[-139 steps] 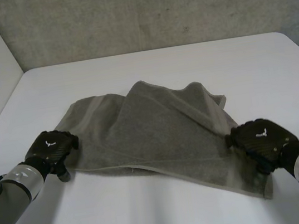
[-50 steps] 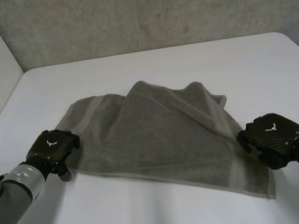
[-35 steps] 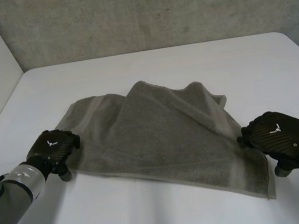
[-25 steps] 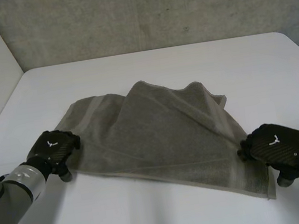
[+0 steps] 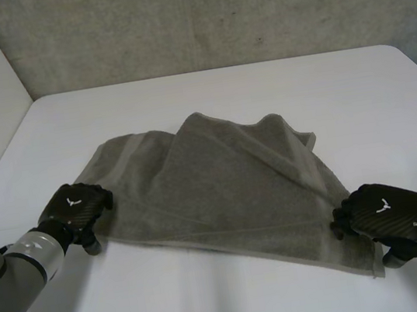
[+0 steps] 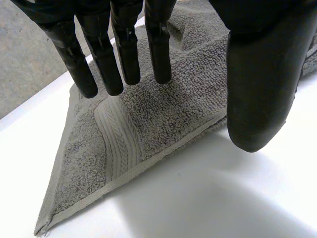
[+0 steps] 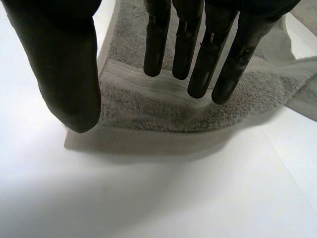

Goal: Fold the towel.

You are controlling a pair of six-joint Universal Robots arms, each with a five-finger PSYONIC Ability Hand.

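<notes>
My left hand (image 5: 75, 209) sits at the towel's (image 5: 221, 185) near left corner and my right hand (image 5: 382, 216) at its near right corner. Both are released, fingers straight, gripping nothing. The grey towel lies rumpled on the white table (image 5: 222, 91), with one layer thrown slantwise across its middle, so I judge the fold barely begun and the step in hand to be taking hold of the two near corners. The next move, as I read it, calls for each thumb to slip under the towel's hem while the fingers press from above, then a level lift carrying the near edge over to the far edge. The head view gives me the towel's whole outline and both hands on its near edge, but from the back, with the fingers hidden. The left wrist view supplies that: the fingers (image 6: 124, 49) reach over the towel's woven band by the corner, and the thumb (image 6: 257, 89) is off the towel, just beside its hem over bare table. The right wrist view has the fingers (image 7: 185, 44) above the towel's end band and the thumb (image 7: 64, 74) at the hem. I cannot tell whether any fingertip touches the pile.
</notes>
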